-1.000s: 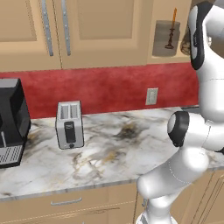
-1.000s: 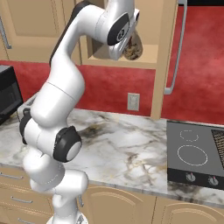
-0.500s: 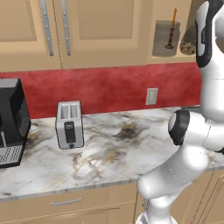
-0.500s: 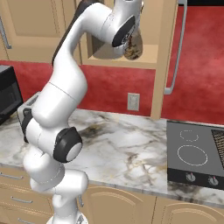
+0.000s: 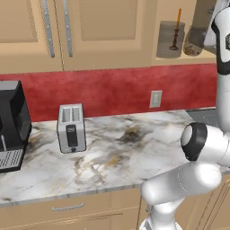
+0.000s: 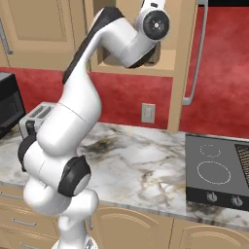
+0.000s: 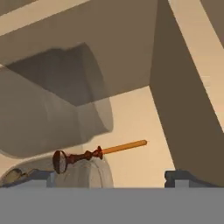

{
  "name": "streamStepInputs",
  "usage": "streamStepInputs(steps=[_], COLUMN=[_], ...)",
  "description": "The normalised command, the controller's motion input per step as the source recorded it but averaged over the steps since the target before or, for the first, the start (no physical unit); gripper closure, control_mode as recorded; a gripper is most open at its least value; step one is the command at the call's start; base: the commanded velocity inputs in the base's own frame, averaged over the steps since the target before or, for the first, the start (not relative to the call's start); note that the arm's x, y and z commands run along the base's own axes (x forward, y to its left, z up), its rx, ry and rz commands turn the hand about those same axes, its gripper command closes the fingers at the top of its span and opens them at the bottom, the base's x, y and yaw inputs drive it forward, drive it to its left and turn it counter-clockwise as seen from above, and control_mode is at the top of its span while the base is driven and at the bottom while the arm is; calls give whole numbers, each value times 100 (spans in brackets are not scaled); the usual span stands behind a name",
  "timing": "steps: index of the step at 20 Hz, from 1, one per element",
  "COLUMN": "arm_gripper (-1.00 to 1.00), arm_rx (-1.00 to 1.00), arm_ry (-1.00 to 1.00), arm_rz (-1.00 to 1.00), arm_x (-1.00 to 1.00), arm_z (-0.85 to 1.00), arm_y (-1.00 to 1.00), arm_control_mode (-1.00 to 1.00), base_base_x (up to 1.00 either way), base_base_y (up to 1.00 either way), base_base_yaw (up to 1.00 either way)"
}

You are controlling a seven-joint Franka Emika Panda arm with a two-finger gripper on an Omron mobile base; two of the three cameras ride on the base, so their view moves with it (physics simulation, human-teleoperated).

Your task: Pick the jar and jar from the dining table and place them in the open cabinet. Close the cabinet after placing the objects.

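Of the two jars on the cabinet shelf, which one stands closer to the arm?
The right-hand jar, with brown contents at its bottom, right beside the arm. The other jar stands further left, near the candlestick holding an orange candle.

The left base view looks forward and down from behind the arm, taking in the marble counter (image 5: 112,157), a toaster (image 5: 71,128) and the open cabinet (image 5: 179,57) at upper right. The right base view faces the same counter from the other side, sharing the toaster (image 6: 39,115), wall outlet (image 6: 148,113) and cabinet (image 6: 165,63). The hand view sits close inside the cabinet (image 7: 131,118), rolled sideways
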Motion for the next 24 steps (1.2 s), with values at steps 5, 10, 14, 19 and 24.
streamStepInputs(steps=[5, 10, 14, 19, 24], arm_gripper=[-100, -100, -100, -100, -100], arm_rx=[0, 0, 0, -1, 0], arm_ry=[-65, -49, -3, 0, 21], arm_rz=[3, 0, -8, -8, -11], arm_x=[3, -19, -90, -100, -100], arm_z=[14, 8, 1, 19, 57], arm_y=[3, 0, 0, 0, 0], arm_control_mode=[-100, -100, -100, -100, -100], base_base_x=[0, 0, 0, 0, 0], base_base_y=[0, 0, 0, 0, 0], base_base_yaw=[0, 0, 0, 0, 0])
